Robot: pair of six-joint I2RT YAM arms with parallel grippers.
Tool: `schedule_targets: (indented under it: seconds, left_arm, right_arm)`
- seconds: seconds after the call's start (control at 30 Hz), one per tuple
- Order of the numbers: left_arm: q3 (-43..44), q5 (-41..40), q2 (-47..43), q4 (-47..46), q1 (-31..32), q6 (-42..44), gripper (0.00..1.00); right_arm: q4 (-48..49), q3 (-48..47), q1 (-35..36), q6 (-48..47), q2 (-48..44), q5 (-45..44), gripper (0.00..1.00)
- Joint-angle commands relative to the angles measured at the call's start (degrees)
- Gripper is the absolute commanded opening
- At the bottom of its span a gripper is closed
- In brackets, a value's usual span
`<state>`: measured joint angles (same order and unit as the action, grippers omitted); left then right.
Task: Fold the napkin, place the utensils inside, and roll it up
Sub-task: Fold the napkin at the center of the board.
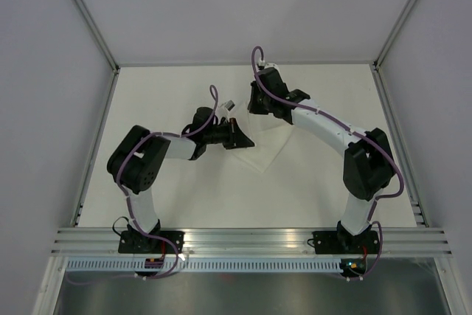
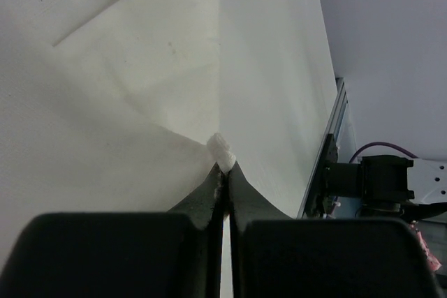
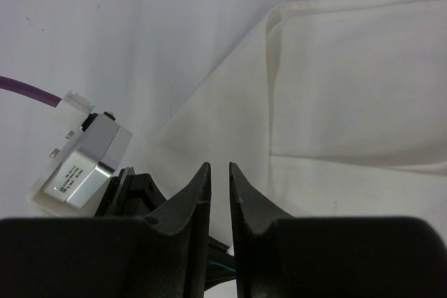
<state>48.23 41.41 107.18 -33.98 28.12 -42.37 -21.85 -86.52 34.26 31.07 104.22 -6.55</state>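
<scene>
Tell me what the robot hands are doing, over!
Left gripper shut, pinching a bit of napkin. Right gripper by the napkin, jaws slightly apart, grip unclear. Both grippers crowded close together.

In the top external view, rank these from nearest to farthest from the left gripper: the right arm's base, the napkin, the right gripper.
1. The napkin: its corner is pinched in the left gripper, and the cloth spreads to the right.
2. The right gripper: close by, toward the far side of the table.
3. The right arm's base: far off, at the near right edge.
</scene>
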Motion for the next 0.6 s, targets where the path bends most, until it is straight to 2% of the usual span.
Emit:
schedule_targets:
  seconds: [0.0,0.23,0.43,0.57]
  left_arm:
    - [2.83,-2.12,1.54,2.86,1.41,4.66,0.04]
    - [3.80,-3.79,2.69,4.71,2.73,5.63,0.20]
    - [3.37,-3.97,2.95,4.01,3.35,5.81,0.46]
    - [2.66,-3.88,2.16,3.13,3.43,5.55,0.59]
  right_arm:
    - [0.75,1.26,-0.25,-0.22,-3.06,-0.84,0.22]
    - [1.02,2.67,-0.25,-0.13,-3.77,-0.40,0.22]
    - [0.93,3.55,-0.33,-0.13,-4.29,-0.13,0.22]
    - [0.67,4.08,-0.33,-0.13,-4.82,-0.13,0.22]
